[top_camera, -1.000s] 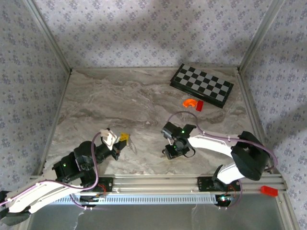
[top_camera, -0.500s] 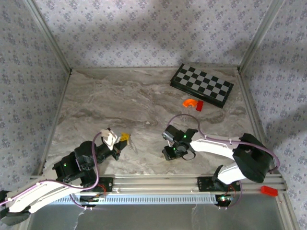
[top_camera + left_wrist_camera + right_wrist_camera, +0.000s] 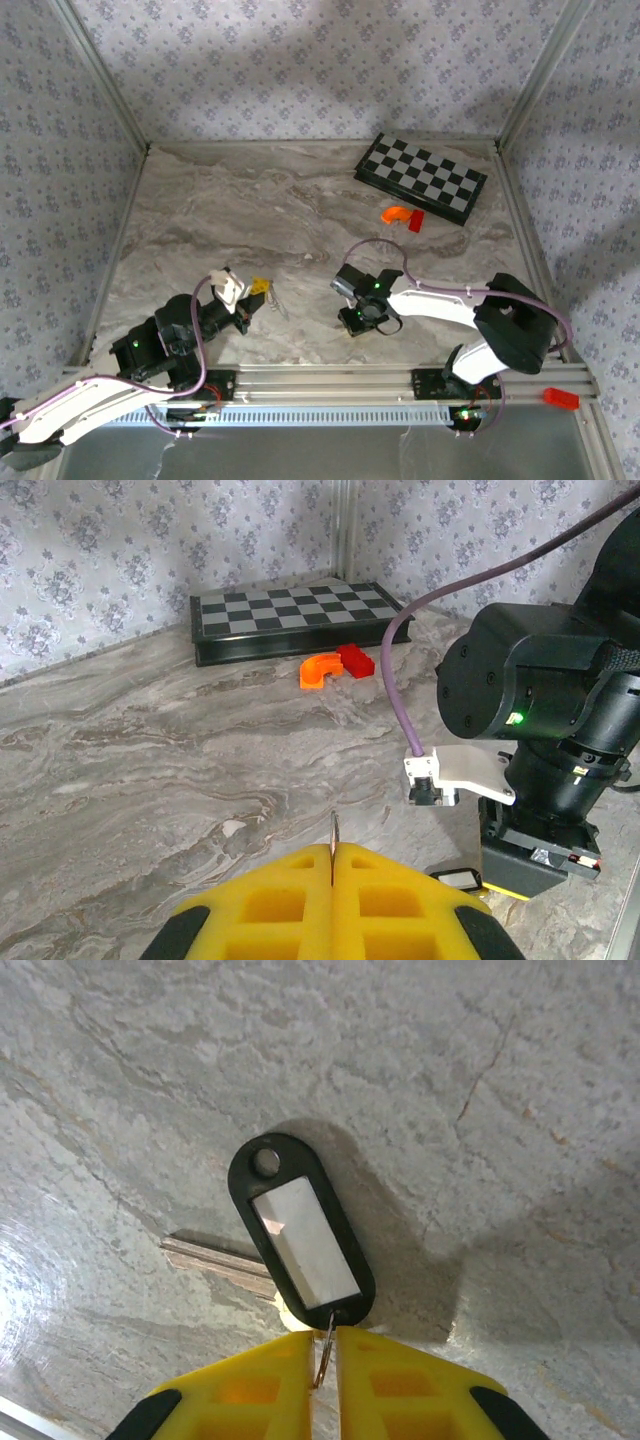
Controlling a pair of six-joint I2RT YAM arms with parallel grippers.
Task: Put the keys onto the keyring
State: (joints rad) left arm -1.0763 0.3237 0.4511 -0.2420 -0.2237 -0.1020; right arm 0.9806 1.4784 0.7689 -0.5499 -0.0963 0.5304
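Observation:
The keys show in the right wrist view as a black oval tag (image 3: 300, 1230) with a white label, lying on a pale metal blade (image 3: 215, 1258). A small wire ring joins the tag's near end. My right gripper (image 3: 328, 1340) is closed down on that ring, with only a sliver of gap left. From above, the right gripper (image 3: 357, 320) points down at the marble table near the front, covering the keys. The keyring (image 3: 333, 832) is a thin metal loop seen edge-on. My left gripper (image 3: 333, 854) is shut on it and holds it off the table (image 3: 262, 291).
A folded chessboard (image 3: 421, 177) lies at the back right. An orange curved piece (image 3: 396, 213) and a red block (image 3: 416, 221) sit just in front of it. Patterned walls and metal posts ring the marble top.
The right gripper has shifted slightly left and down over the keys, and its jaws have closed in on the tag's ring. The left arm and keyring have stayed put.

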